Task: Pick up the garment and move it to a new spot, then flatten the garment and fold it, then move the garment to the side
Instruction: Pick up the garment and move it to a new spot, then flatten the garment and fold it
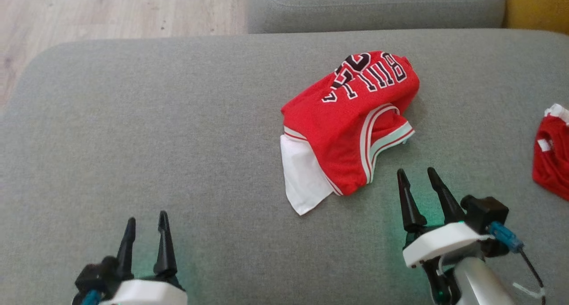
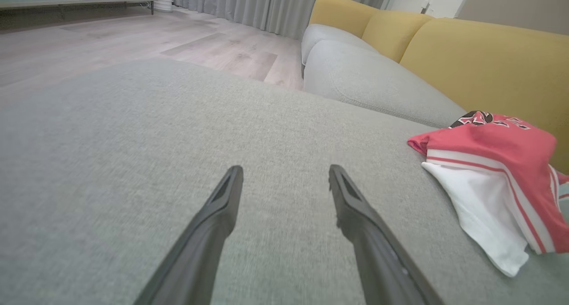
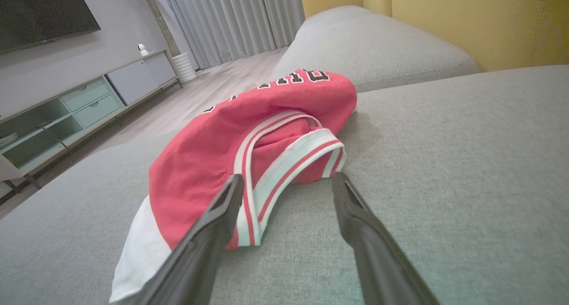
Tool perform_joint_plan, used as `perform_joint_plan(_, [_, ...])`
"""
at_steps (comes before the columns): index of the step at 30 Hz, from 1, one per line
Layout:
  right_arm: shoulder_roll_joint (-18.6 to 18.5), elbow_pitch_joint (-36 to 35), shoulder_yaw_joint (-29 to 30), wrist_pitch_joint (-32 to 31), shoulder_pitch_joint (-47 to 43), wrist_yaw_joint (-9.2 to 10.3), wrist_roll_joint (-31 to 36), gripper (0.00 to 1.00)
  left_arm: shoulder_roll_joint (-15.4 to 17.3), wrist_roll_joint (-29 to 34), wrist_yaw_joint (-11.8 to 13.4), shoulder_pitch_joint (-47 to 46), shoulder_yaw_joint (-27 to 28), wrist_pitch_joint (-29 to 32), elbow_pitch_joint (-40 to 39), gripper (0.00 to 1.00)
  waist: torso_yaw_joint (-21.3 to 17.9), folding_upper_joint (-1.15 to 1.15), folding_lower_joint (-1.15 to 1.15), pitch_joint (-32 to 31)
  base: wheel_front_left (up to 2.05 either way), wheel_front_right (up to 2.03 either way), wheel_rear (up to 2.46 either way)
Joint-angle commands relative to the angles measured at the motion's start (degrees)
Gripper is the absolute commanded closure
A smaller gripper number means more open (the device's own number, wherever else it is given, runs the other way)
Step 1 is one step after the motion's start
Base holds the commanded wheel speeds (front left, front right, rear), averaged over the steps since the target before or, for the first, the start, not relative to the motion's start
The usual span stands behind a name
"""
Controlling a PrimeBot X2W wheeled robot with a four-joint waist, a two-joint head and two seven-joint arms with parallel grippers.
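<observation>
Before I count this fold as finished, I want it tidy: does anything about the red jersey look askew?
The red jersey sits humped, not flat: a white layer pokes out from under its near left edge, and a striped armhole trim loops open on its right. Another red garment lies apart, further right.

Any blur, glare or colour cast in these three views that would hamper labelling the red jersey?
Head view: soft even light, no glare, jersey sharp; a green glow tints the cushion near the left gripper and right gripper. Left wrist view: near cushion and fingers smeared by blur, jersey washed to pink. Right wrist view: fingers soft, jersey clear, wide-angle bending toward the edges.
</observation>
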State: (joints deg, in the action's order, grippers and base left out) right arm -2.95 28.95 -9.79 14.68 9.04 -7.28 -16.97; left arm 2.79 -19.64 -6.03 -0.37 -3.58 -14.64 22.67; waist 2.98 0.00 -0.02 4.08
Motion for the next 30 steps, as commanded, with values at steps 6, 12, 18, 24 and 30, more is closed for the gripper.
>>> perform_joint_plan(6, [0.07,-2.36,-2.52,0.32,2.03,-0.21,2.53,0.00,0.10,-0.64,1.04,-1.85,0.91,-0.36,-3.10,0.00,1.00,0.00,0.02,0.67,0.00,0.00,0.00])
perform_joint_plan(12, [0.07,-3.13,-13.71,0.32,4.00,-0.21,5.73,0.00,0.10,-1.00,1.22,-2.60,-0.42,-0.36,-3.17,0.00,2.67,0.00,0.02,1.43,0.00,0.00,0.00])
perform_joint_plan(18, [0.07,6.08,-23.19,-0.50,8.89,-0.21,5.95,0.00,0.10,-1.90,1.20,-2.88,-3.18,-0.36,-2.49,0.00,6.31,0.00,0.02,2.22,0.00,0.00,0.00])
perform_joint_plan(24, [0.07,15.99,-23.48,-4.10,12.48,-0.21,6.60,0.00,0.10,-2.36,1.57,-3.05,-4.85,-0.36,-2.03,0.00,9.81,0.00,0.02,3.14,0.00,0.00,0.00])
perform_joint_plan(30, [0.07,20.79,-24.22,-6.09,12.45,-0.21,4.44,1.00,0.10,-2.44,1.65,-2.74,-4.35,-0.36,-1.97,0.00,10.48,0.00,0.02,2.95,0.00,0.00,0.00])
